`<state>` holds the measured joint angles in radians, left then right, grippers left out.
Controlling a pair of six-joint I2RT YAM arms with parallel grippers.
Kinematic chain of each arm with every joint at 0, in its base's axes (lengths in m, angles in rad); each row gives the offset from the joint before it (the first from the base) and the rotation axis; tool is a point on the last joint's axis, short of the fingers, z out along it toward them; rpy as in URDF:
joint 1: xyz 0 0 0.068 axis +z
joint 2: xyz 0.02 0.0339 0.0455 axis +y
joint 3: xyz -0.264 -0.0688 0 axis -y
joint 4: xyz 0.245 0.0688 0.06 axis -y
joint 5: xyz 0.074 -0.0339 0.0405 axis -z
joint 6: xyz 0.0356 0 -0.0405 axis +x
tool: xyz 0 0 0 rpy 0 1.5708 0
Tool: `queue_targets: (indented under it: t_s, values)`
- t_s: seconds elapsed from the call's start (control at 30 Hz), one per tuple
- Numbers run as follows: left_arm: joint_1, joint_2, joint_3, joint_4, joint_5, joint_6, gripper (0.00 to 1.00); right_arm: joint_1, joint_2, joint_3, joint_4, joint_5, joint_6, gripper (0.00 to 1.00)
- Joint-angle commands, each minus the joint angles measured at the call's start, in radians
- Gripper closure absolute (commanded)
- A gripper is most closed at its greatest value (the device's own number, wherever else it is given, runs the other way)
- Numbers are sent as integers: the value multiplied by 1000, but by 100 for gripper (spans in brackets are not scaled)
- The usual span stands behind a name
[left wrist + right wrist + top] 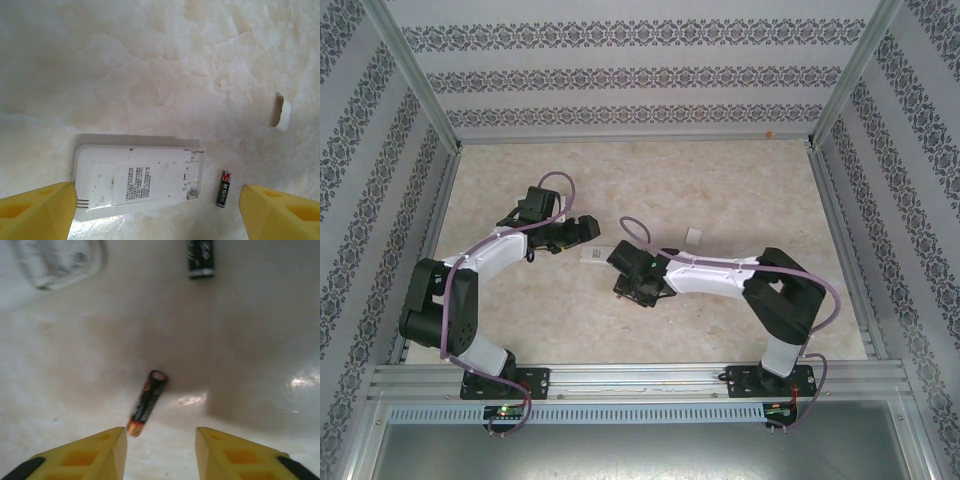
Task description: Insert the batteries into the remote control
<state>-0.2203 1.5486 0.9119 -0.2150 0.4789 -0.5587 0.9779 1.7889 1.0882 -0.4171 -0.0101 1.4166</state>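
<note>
walls: patterned wallpaper [620, 80] closed in three sides of a pale, marbled table [740, 180].
top view, arms: both were bent inward from the metal rail [640, 378] at the near edge, their heads close together near the table's middle.
top view, remote control: the white remote control [597, 254] lay flat between the left gripper [582, 232] and the right gripper [630, 282], just beside each; from up there i could not tell how either's jaws stood.
top view, white piece: a small white piece [694, 236] lay on the table, apart to the right of the remote control.
left wrist, left gripper: the left gripper [157, 200] was spread wide, its yellow fingers [37, 212] at the two lower corners, clamping nothing.
left wrist, remote control: the remote control [135, 182] lay back side up with a printed label, its open end towards the right, its body between the spread fingers.
left wrist, black battery: a black battery [224, 188] with a red end lay on the table just beside that open end, not touching it.
left wrist, white piece: the white piece [280, 111] sat farther off, upper right.
right wrist, right gripper: the right gripper [160, 445] had its fingers apart with nothing held.
right wrist, copper-tipped battery: a dark, copper-tipped battery [146, 402] lay slanted on the table, its copper end just beside the finger on the picture's left; whether they touched i could not tell.
right wrist, second battery: a second battery [201, 259], black with a pale band, lay well beyond at the top edge.
</note>
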Motion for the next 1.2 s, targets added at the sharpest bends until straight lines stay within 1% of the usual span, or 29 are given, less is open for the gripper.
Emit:
queue_targets:
  t_s: [0.0,0.1,0.27,0.33,0.5,0.6,0.77,0.87,1.0,1.07,1.17]
  values:
    - [15,13,5,19,18,-1,15,7,50,39,-46,-40,103,63]
    - [18,5,0,19,15,0,15,6,75,55,-44,-29,74,66]
    - [25,5,-5,21,15,9,15,7,80,86,-69,-2,39,65]
    - [28,12,-4,22,20,11,15,7,69,92,-72,5,25,67]
    - [32,25,-1,37,31,8,15,16,49,169,-116,79,-41,65]
    - [36,28,3,38,36,10,15,15,64,194,-122,103,-55,63]
    - [45,26,-1,36,42,14,15,-4,137,227,-128,38,-23,61]
    - [52,22,-10,43,42,14,15,-5,178,271,-132,28,-55,57]
    - [58,25,-18,49,51,13,15,-7,230,326,-145,27,-93,55]
    - [59,23,-21,52,53,11,15,-7,248,334,-156,27,-94,58]
    - [62,17,-27,58,54,10,15,-7,262,324,-185,26,-75,64]
